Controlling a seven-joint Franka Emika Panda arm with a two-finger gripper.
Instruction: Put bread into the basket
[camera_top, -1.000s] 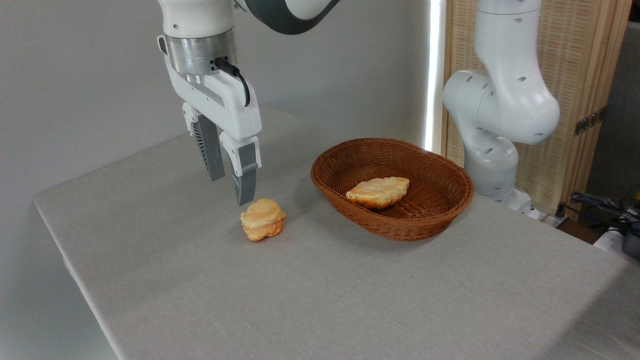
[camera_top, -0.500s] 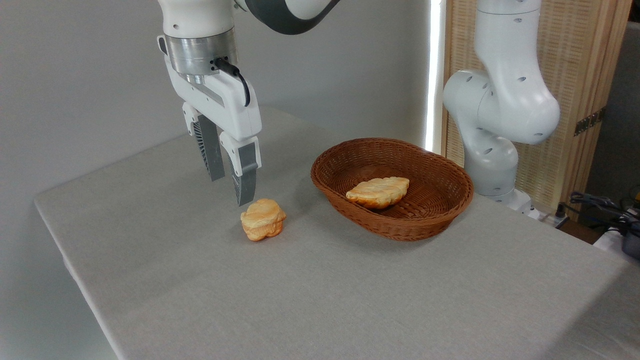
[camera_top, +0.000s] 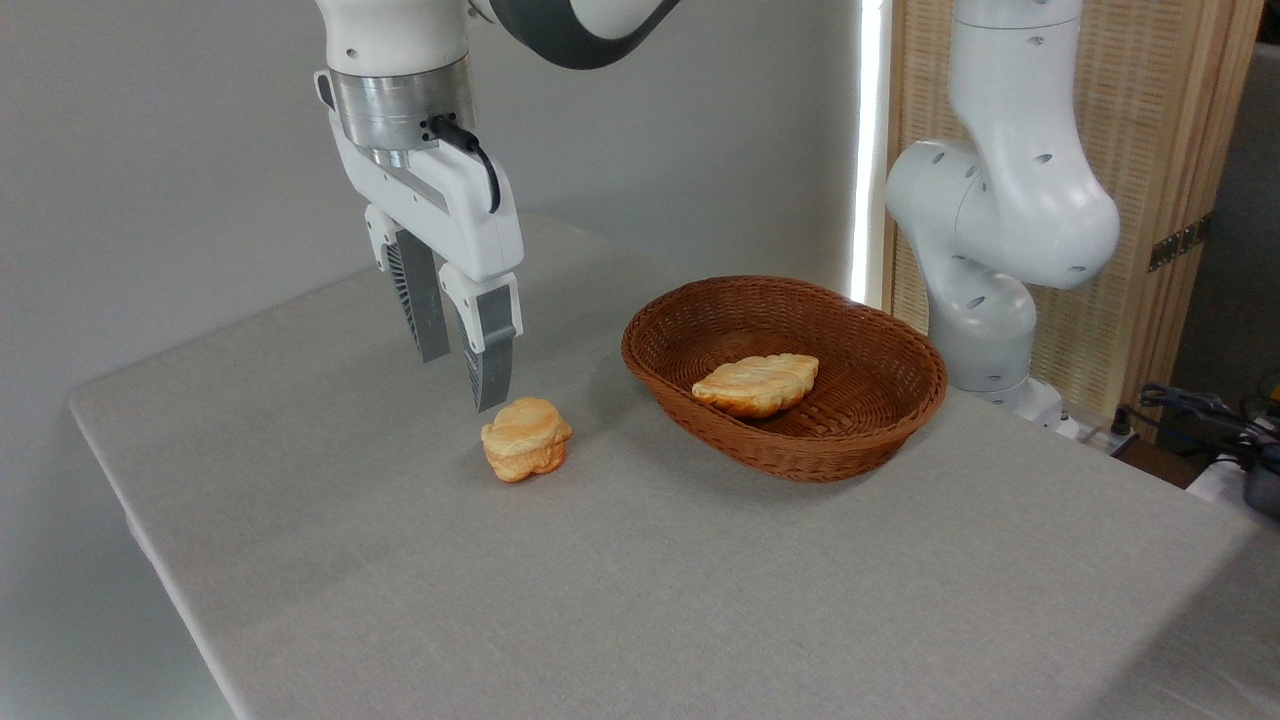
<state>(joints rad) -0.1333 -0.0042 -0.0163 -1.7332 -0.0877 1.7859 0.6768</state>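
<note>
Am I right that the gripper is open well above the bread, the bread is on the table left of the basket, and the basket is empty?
Not quite: the basket is not empty. The camera view shows a longer, paler pastry lying in it. The rest holds: the gripper is open well above the bread, which sits on the table left of the basket.
</note>
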